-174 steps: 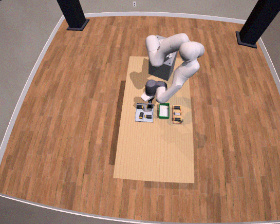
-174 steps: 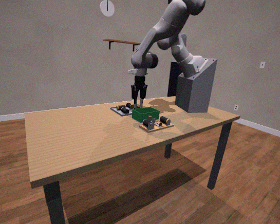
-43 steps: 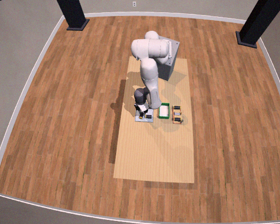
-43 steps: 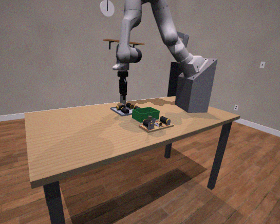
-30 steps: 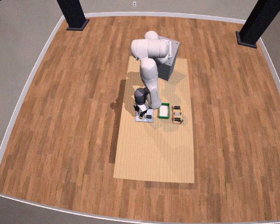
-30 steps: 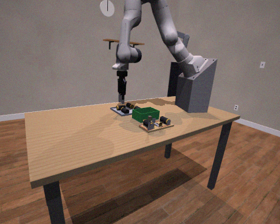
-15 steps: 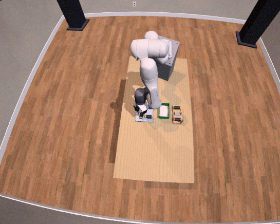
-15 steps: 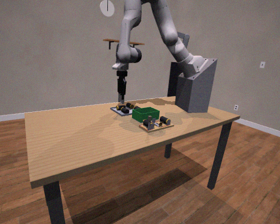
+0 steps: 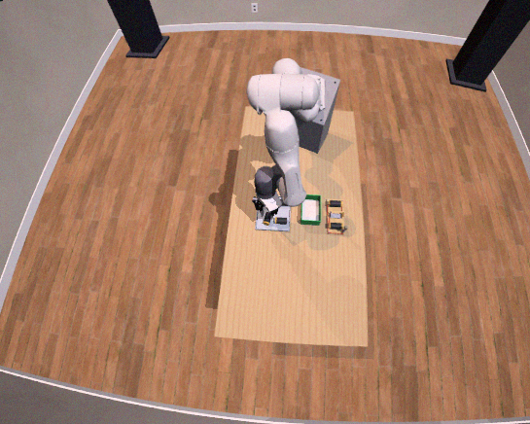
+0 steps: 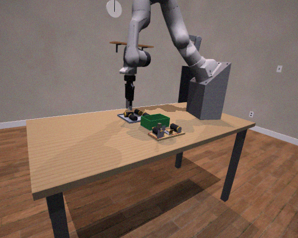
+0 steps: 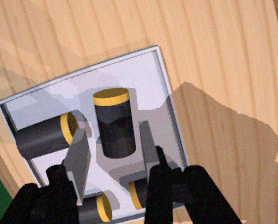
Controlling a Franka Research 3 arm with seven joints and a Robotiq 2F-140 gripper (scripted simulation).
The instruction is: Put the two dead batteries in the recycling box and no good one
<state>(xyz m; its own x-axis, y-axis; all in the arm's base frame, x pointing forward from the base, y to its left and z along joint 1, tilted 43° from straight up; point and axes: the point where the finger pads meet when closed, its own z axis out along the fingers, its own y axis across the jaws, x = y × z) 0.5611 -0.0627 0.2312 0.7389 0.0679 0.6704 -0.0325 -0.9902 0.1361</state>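
My gripper [image 9: 268, 212] [image 10: 129, 108] [image 11: 114, 139] is part open, low over the grey tray [image 9: 274, 229] [image 11: 145, 75]. Its fingertips stand either side of a black battery with a yellow end [image 11: 115, 127], not visibly touching it. A second battery [image 9: 281, 221] [image 11: 42, 136] lies beside it; a third [image 11: 92, 210] and a fourth [image 11: 141, 194] are partly hidden by the fingers. The green recycling box [image 9: 310, 224] [image 10: 147, 122] stands upright; its white inside shows no battery. The circuit board [image 10: 169, 135] holds two batteries [image 9: 335, 203] [image 9: 336, 226]. I cannot tell whether the bulb is lit.
The box stands between the tray and the circuit board. The arm's grey pedestal [image 9: 318, 131] [image 10: 209, 95] stands at the back of the wooden table [image 9: 294, 292] [image 10: 86, 147]. The arm's forearm reaches over the table near the box in the top view.
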